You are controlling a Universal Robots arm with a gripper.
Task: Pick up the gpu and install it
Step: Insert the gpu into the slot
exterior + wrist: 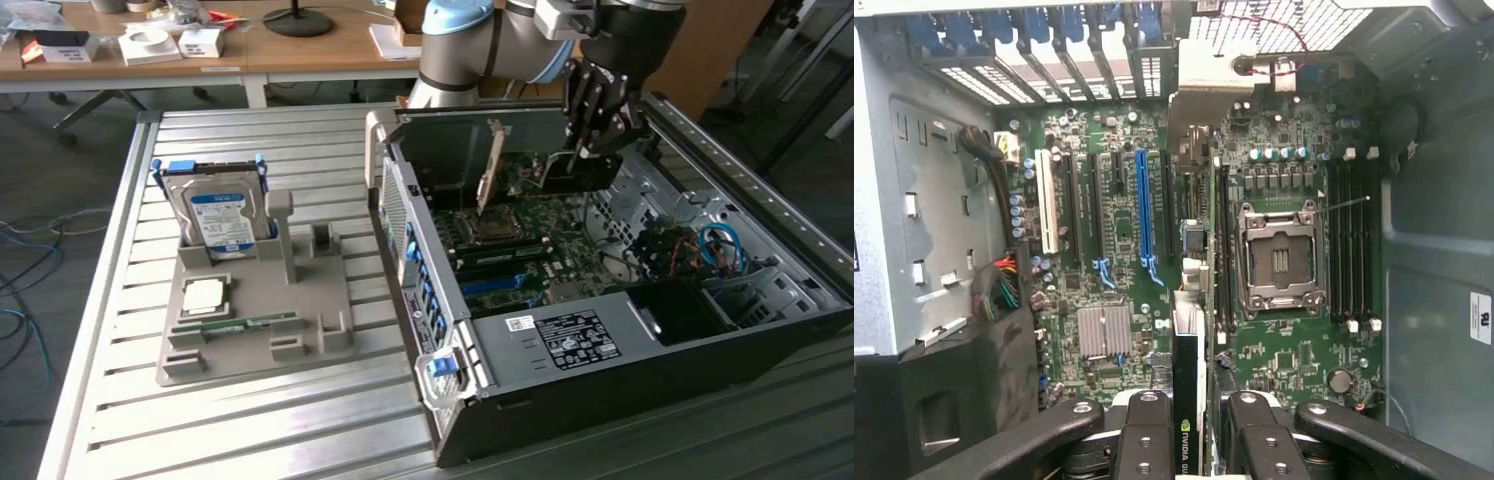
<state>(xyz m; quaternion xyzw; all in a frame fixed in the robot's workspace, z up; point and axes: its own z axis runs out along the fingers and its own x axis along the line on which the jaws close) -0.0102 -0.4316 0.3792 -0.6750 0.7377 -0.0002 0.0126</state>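
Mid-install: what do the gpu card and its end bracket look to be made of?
The gpu: seemingly rigid circuit board, seen edge-on, with a matte black edge carrying a printed green logo. Its bracket: probably sheet metal, flat, bare silver-grey with a dull sheen.

gpu (1189, 390) black, thin, on edge, upright over mobo in PC case

Green motherboard (1124, 290) — blue slot (1144, 210); black gpu (1188, 395); black hand (597, 145).
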